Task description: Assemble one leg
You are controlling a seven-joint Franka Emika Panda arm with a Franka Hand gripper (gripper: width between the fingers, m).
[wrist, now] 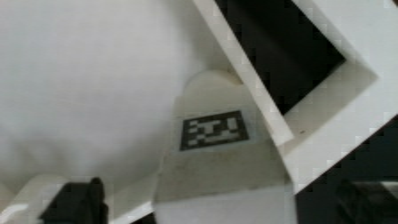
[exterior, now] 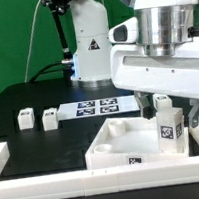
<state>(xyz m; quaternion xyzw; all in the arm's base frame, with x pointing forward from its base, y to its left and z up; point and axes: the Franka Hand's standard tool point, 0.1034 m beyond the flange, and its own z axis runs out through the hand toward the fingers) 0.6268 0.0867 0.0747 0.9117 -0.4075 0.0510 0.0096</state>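
The leg (exterior: 168, 127), a small white post with a black-and-white tag, stands upright at the near corner of the large white tray-like piece (exterior: 117, 136), on the exterior view's right. I cannot tell whether it is seated in the socket. My gripper (exterior: 169, 111) is straight above it, its fingers on either side of the leg's top with a gap on each side. In the wrist view the leg (wrist: 222, 150) runs down the middle, and the dark fingers (wrist: 80, 202) stand apart from it, the left over the tray-like piece (wrist: 89, 80), the right over the black table.
Two more legs (exterior: 26, 119) (exterior: 50, 119) lie on the black table at the exterior view's left. The marker board (exterior: 88, 107) lies behind the tray-like piece, with a small white part (exterior: 110, 103) at its end. A low white wall (exterior: 87, 180) runs along the front.
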